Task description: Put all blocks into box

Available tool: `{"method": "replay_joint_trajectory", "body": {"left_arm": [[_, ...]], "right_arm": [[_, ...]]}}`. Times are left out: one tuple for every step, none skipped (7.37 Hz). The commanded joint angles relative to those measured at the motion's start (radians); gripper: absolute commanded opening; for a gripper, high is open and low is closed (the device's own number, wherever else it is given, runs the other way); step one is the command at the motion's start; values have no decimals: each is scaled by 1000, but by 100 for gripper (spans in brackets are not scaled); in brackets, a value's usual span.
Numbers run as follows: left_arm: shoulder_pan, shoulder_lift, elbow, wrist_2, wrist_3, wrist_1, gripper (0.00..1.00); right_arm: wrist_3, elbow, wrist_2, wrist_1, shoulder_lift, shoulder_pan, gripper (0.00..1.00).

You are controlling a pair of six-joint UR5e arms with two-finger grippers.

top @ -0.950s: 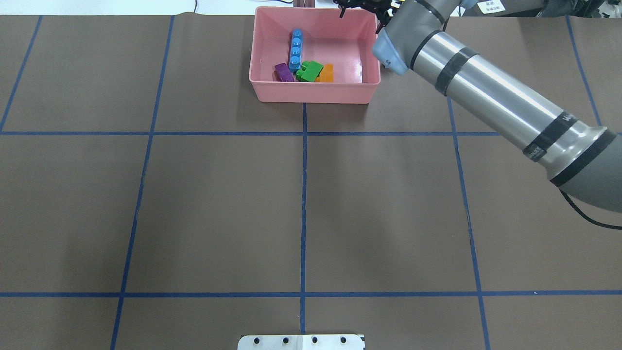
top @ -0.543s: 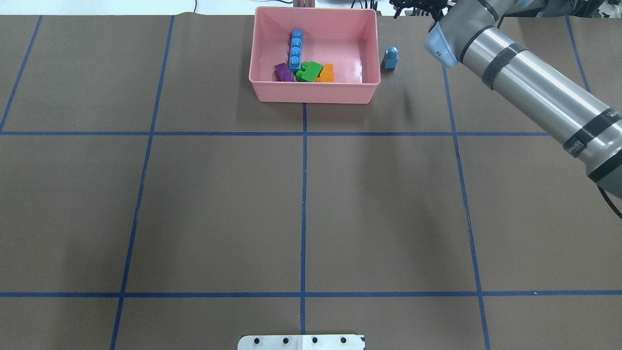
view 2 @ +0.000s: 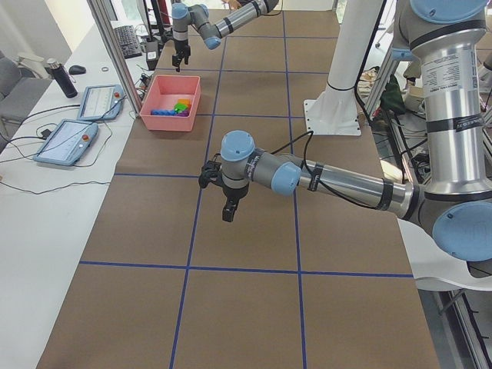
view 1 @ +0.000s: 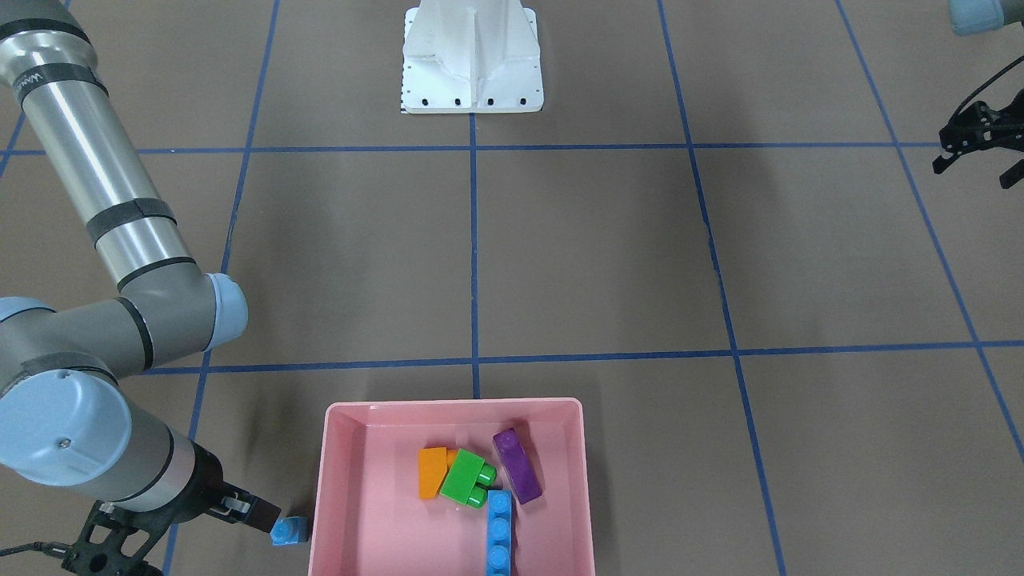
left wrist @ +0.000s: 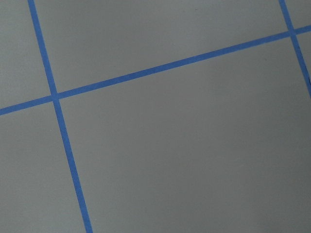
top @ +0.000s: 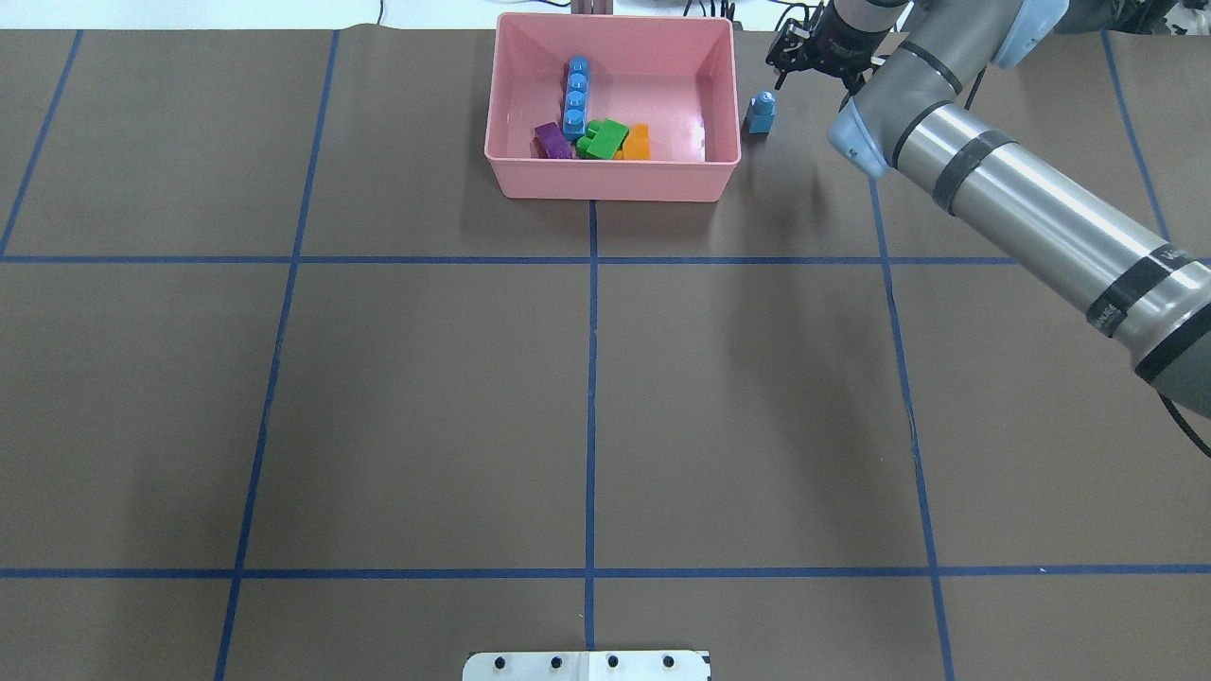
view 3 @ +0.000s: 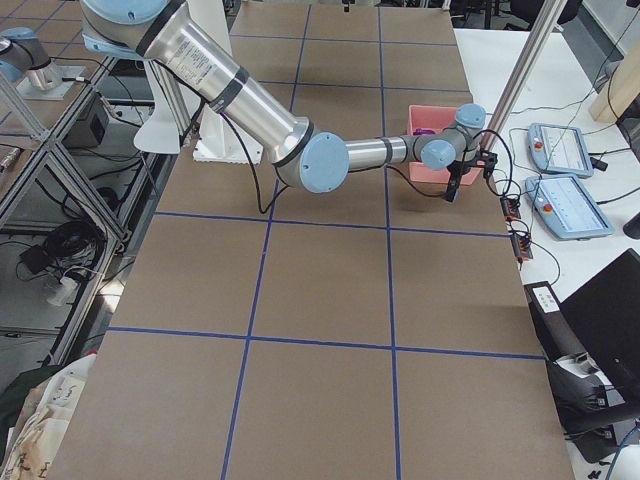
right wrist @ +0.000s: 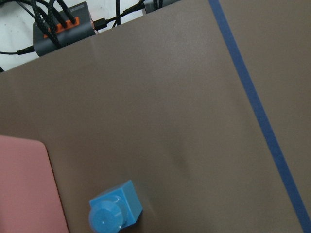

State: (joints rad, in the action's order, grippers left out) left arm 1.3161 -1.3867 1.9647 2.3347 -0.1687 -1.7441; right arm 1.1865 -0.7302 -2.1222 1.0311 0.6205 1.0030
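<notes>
The pink box point(top: 613, 184) stands at the far middle of the table, at the bottom middle of the front view point(view 1: 452, 404). In it lie the long light-blue brick point(top: 576, 97), the purple brick point(top: 552, 140), the green brick point(top: 603, 138) and the orange brick point(top: 637, 142). The tiny light-blue cube point(top: 761, 112) stands on the table just right of the box; the right wrist view point(right wrist: 115, 213) shows it too. My right gripper point(top: 812, 68) is open and empty, above and to the right of the cube. Its fingers point(view 1: 254, 512) are still higher than the cube point(view 1: 289, 530). My left gripper point(view 1: 978, 152) is open and empty, far from the box.
The white base plate point(top: 587, 665) is at the near table edge. Cables and a hub point(right wrist: 60, 26) lie past the far edge behind the cube. Blue tape lines cross the brown table. Tablets point(view 2: 100, 100) lie beside the table.
My right arm swung right from above the box, uncovering the tiny cube on the table. The gripper then came down closer to the cube. The bricks in the box have not moved.
</notes>
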Motion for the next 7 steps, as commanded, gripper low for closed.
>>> {"method": "replay_joint_trajectory", "body": {"left_arm": [[0, 0, 2, 0, 0, 0, 100], [0, 0, 6, 0, 0, 0, 100], [2, 2, 14, 0, 0, 0, 100], [2, 2, 14, 0, 0, 0, 100], [2, 2, 20, 0, 0, 0, 100], [2, 33, 39, 0, 0, -2, 100], [3, 35, 49, 0, 0, -2, 100]], "right_arm": [[9, 14, 33, -26, -5, -29, 97], [9, 17, 54, -28, -7, -30, 96], [9, 21, 68, -31, -10, -43, 96], [9, 28, 76, -52, -11, -49, 96], [9, 59, 80, -72, -30, -50, 96], [9, 66, 93, -82, -31, -50, 96], [9, 67, 111, -82, -34, -59, 96]]}}
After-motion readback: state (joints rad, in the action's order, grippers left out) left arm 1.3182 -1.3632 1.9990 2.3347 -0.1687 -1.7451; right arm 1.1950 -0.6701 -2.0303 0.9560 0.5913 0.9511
